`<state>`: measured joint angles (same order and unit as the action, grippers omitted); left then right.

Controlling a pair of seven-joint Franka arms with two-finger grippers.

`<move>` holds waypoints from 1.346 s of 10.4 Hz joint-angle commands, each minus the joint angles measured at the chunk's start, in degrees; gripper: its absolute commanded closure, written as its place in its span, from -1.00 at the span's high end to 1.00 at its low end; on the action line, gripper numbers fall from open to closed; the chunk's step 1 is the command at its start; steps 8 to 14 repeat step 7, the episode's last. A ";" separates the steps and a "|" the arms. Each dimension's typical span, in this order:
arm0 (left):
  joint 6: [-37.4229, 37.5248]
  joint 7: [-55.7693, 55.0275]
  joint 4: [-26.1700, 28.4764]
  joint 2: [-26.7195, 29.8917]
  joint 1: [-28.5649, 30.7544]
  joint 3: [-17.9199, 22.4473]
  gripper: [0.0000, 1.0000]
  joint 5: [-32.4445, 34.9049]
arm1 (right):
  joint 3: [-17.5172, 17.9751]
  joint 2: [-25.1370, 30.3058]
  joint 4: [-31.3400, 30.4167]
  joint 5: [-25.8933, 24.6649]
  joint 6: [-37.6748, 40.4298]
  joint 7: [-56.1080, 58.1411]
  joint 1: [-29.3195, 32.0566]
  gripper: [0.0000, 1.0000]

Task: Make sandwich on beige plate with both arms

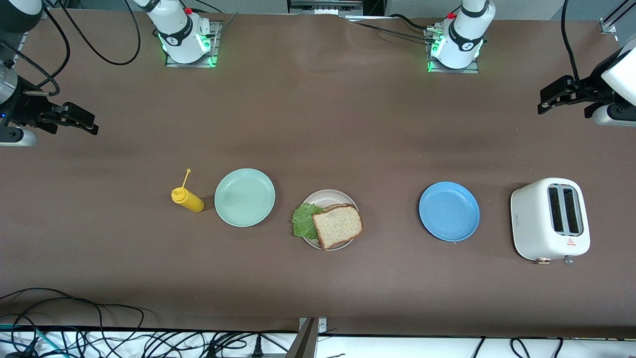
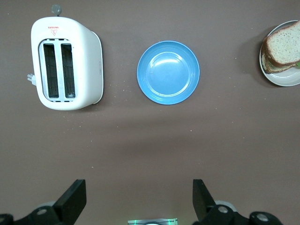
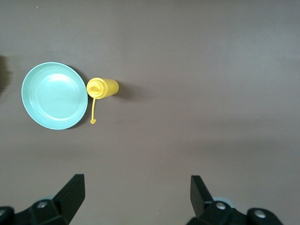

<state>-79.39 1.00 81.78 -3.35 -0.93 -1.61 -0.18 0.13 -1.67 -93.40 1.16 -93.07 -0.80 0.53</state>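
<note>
A: 3 plates are sitting in a row. The front view's showing lettuce sticking out of the sandwich on the beige plate; the left wrist view's mostly catching bread.

B: Mint plate and blue plate are sitting bare. Left gripper is hanging spread over the toaster end, right gripper spread too, near the mustard bottle.
</note>
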 commanded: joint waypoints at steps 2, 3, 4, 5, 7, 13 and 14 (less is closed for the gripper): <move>1.52 1.19 -1.97 -0.61 0.14 -0.15 1.00 1.59 | -0.21 -0.62 2.52 -0.63 2.98 1.32 0.08 1.00; 1.52 1.19 -1.97 -0.61 0.14 -0.15 1.00 1.59 | -0.21 -0.62 2.52 -0.63 3.07 1.32 -0.01 1.00; 1.52 1.19 -1.97 -0.61 0.14 -0.15 1.00 1.50 | -0.21 -0.62 2.52 -0.63 3.07 1.32 0.08 1.00; 1.52 1.19 -1.97 -0.61 0.14 -0.15 1.00 1.50 | -0.21 -0.62 2.52 -0.63 3.07 1.32 -0.01 1.00; 1.52 1.19 -1.97 -0.61 0.23 -0.15 1.00 1.50 | -0.21 -0.62 2.43 -0.72 3.16 1.32 -0.01 1.00; 1.52 1.19 -1.97 -0.61 0.23 -0.15 1.00 1.50 | -0.21 -0.62 2.43 -0.72 3.16 1.32 -0.01 1.00; 1.52 1.19 -1.97 -0.61 0.23 -0.15 1.00 1.50 | -0.21 -0.62 2.43 -0.72 3.16 1.32 -0.01 1.00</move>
